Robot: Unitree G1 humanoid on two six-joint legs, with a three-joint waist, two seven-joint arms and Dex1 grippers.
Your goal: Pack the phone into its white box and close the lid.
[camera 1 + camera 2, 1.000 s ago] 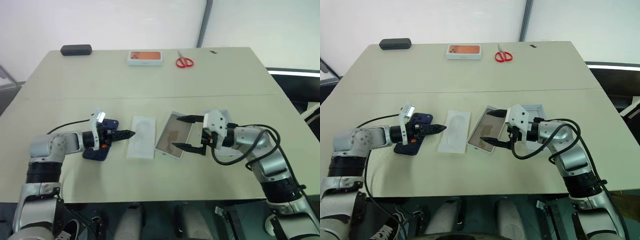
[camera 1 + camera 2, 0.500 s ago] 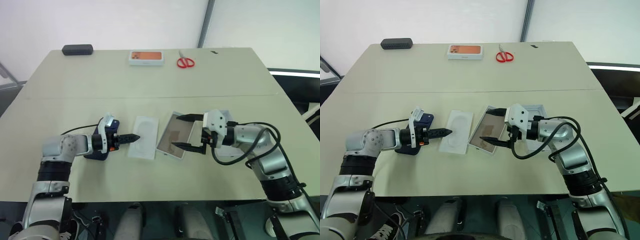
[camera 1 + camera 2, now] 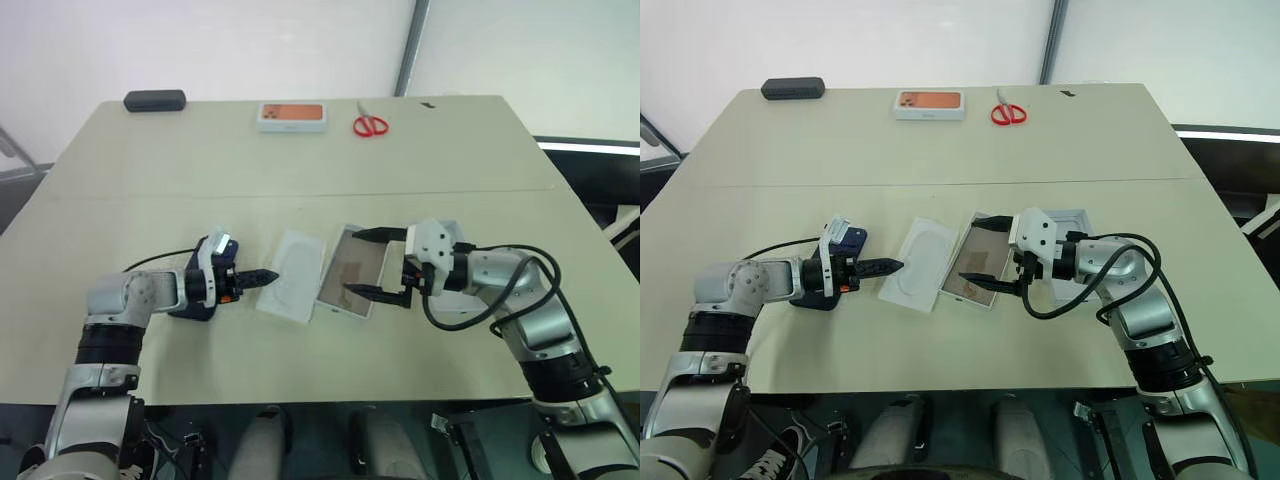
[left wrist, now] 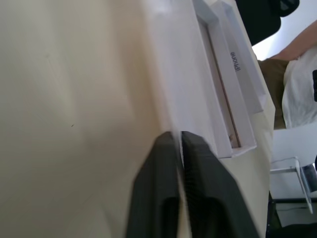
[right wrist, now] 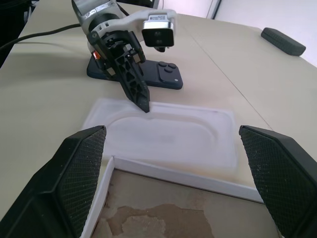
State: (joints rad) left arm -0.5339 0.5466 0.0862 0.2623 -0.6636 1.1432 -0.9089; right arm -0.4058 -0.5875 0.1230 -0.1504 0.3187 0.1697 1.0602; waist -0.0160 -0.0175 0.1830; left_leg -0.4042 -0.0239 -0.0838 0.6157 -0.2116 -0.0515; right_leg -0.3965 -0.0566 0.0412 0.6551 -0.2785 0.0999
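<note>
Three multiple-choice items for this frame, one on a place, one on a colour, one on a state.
1. Where does the phone lie?
A. Inside the white box
B. Left of the white card, outside the box
C. At the far edge beside the scissors

2. What colour are the scissors' handles?
A. Red
B. Blue
C. Black

3. How is the right end effector?
A. Shut on the phone
B. Shut and empty
C. Open, over the white box

Answers:
1. B: the dark phone rests flat on the far side of the card from the box.
2. A: both loops are red.
3. C: its two fingers stand wide apart with the box's tan floor between them.
</note>
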